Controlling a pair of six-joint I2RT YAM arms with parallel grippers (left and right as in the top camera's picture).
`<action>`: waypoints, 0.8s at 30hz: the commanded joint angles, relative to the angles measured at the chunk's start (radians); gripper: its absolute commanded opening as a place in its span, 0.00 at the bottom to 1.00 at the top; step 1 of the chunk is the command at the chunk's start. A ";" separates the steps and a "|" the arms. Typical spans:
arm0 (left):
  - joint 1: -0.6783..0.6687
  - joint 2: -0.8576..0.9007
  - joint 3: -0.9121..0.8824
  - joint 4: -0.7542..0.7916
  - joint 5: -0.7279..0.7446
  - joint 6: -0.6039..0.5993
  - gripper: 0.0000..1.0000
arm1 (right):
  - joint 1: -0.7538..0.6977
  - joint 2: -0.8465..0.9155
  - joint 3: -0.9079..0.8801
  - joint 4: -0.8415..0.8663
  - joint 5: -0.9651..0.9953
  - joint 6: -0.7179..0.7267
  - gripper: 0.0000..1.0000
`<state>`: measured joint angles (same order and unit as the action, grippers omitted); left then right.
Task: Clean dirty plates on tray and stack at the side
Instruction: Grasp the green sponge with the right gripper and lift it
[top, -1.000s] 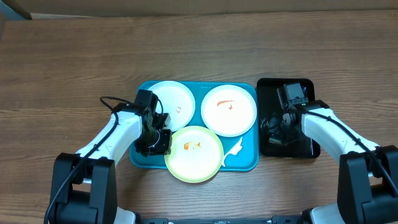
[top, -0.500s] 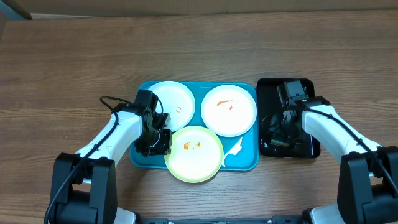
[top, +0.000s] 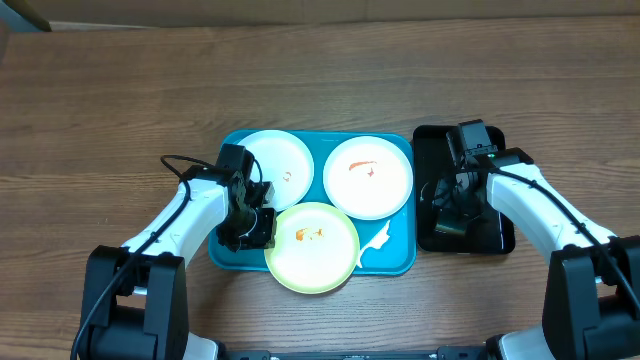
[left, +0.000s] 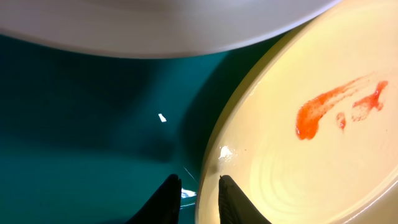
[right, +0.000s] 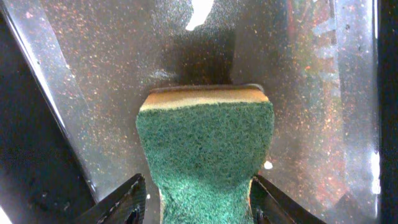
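Three plates lie on the turquoise tray (top: 400, 262): two white ones (top: 278, 165) (top: 368, 177) and a pale yellow-green one (top: 312, 247), each with orange-red smears. My left gripper (top: 262, 228) sits at the yellow-green plate's left rim. In the left wrist view its fingers (left: 199, 199) are closed narrowly across that rim (left: 311, 155), one over the tray (left: 81, 124). My right gripper (top: 452, 222) is over the black tray (top: 432, 145). In the right wrist view it (right: 199, 205) pinches a green sponge (right: 205, 143) just above the tray floor.
The black tray (right: 311, 74) stands right of the turquoise tray, its floor wet and speckled. A white glare patch (top: 378, 240) lies on the turquoise tray's front right. Bare wooden table (top: 120, 100) surrounds both trays.
My right arm has shifted slightly toward the far side over the black tray with the sponge. The left arm and the plates have not moved.
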<state>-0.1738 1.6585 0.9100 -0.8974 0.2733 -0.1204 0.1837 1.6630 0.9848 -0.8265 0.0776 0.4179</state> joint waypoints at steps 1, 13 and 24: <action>-0.004 0.006 0.009 0.000 0.011 0.008 0.23 | -0.002 -0.013 -0.023 0.014 -0.012 0.006 0.55; -0.004 0.006 0.009 -0.003 0.011 0.008 0.23 | -0.002 -0.013 -0.045 0.034 -0.020 0.006 0.48; -0.004 0.006 0.009 -0.003 0.012 0.008 0.24 | -0.002 -0.013 -0.103 0.085 -0.020 0.021 0.21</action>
<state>-0.1738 1.6585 0.9100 -0.8989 0.2733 -0.1204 0.1837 1.6596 0.9070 -0.7422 0.0662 0.4206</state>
